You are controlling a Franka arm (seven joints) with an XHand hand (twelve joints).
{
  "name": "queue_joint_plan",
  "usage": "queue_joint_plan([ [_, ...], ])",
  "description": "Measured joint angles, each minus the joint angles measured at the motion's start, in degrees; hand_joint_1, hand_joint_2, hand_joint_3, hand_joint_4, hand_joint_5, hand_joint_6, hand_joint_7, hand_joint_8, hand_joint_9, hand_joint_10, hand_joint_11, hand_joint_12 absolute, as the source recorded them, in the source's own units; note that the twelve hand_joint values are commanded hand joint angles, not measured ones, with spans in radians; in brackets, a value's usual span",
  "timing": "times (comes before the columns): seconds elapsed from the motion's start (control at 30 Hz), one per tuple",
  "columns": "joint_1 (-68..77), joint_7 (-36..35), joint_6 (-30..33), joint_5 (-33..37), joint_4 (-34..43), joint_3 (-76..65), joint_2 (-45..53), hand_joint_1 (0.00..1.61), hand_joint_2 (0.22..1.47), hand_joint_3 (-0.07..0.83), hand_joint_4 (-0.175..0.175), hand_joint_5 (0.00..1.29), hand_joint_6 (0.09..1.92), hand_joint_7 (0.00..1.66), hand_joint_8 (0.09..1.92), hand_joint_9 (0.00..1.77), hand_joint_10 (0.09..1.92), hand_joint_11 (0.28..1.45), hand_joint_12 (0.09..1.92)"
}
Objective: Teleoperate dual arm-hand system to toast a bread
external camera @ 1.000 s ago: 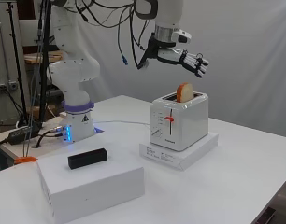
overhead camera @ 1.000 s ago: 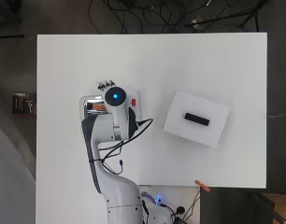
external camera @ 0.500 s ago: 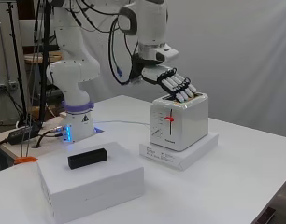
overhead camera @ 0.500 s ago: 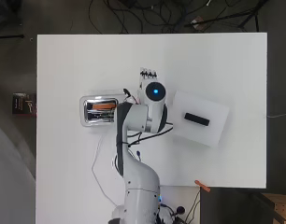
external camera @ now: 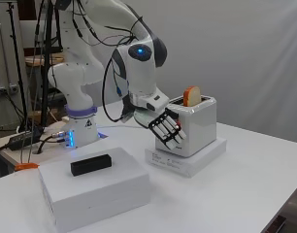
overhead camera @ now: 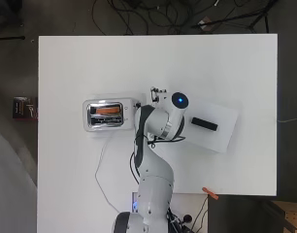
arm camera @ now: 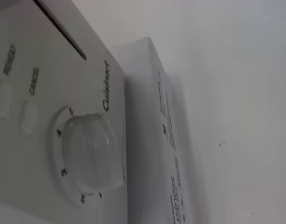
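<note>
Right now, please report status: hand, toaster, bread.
Hand open, fingers straight, at toaster front face. Bread upright in slot, sticking up. Nothing in the way.

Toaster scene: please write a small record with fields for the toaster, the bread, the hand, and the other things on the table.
toaster: white toaster standing on a flat white base
bread: one slice upright in the slot, its top sticking out
hand: hand at the toaster's front face, fingers straight, pointing down; contact cannot be told
dial: round knob on the toaster's front, close in the wrist view
white box: white box on the table, apart from the toaster
black block: black block lying on top of the white box
</note>
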Motion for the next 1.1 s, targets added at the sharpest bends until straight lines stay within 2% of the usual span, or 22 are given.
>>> queue_joint_plan([
  [0.1, 0.02, -0.21, 0.86, -0.20, -1.15, 0.24, 0.49, 0.16, 1.07, -0.004, -0.057, 0.30, 0.09, 0.46, 0.09, 0.57, 0.09, 0.48, 0.09],
  [0.27, -0.29, -0.19, -0.41, 1.02, -0.87, 0.36, 6.21, 0.13, 1.05, -0.007, -0.064, 0.21, 0.09, 0.43, 0.09, 0.56, 0.09, 0.48, 0.09],
  [0.37, -0.41, 2.02, 1.77, 1.93, -1.49, 0.40, 10.30, 0.09, 1.01, -0.015, -0.039, 0.17, 0.09, 0.36, 0.09, 0.45, 0.09, 0.45, 0.09],
  [0.5, -0.23, 6.68, 5.71, -2.24, -1.70, 0.87, 13.13, 0.08, 1.00, -0.008, -0.002, 0.18, 0.09, 0.36, 0.09, 0.43, 0.09, 0.47, 0.09],
  [0.6, -0.20, 7.54, 5.66, -2.68, -1.85, 1.13, 13.65, 0.02, 1.04, 0.007, 0.015, 0.16, 0.09, 0.34, 0.09, 0.44, 0.09, 0.47, 0.09],
  [0.7, 0.15, 8.91, 3.81, -2.36, -1.78, 2.13, 10.90, 0.00, 1.07, 0.011, 0.018, 0.15, 0.09, 0.31, 0.09, 0.43, 0.09, 0.47, 0.09],
  [0.73, 0.34, 9.03, 3.42, -2.68, -1.76, 2.64, 9.02, 0.00, 1.09, 0.010, 0.015, 0.16, 0.09, 0.31, 0.09, 0.44, 0.09, 0.47, 0.09],
  [0.87, 0.91, 9.49, 1.18, -3.61, -0.14, 4.53, -0.51, 0.01, 1.14, 0.008, -0.034, 0.22, 0.09, 0.36, 0.09, 0.51, 0.09, 0.47, 0.09],
  [0.97, 1.39, 11.70, -0.25, -6.54, 1.08, 6.28, -8.83, 0.00, 1.15, 0.007, -0.069, 0.23, 0.09, 0.32, 0.09, 0.43, 0.09, 0.44, 0.09],
  [1.1, 2.19, 13.86, -5.04, -9.80, 6.77, 8.82, -17.17, 0.00, 1.16, 0.004, -0.087, 0.21, 0.09, 0.26, 0.09, 0.35, 0.09, 0.40, 0.09],
])
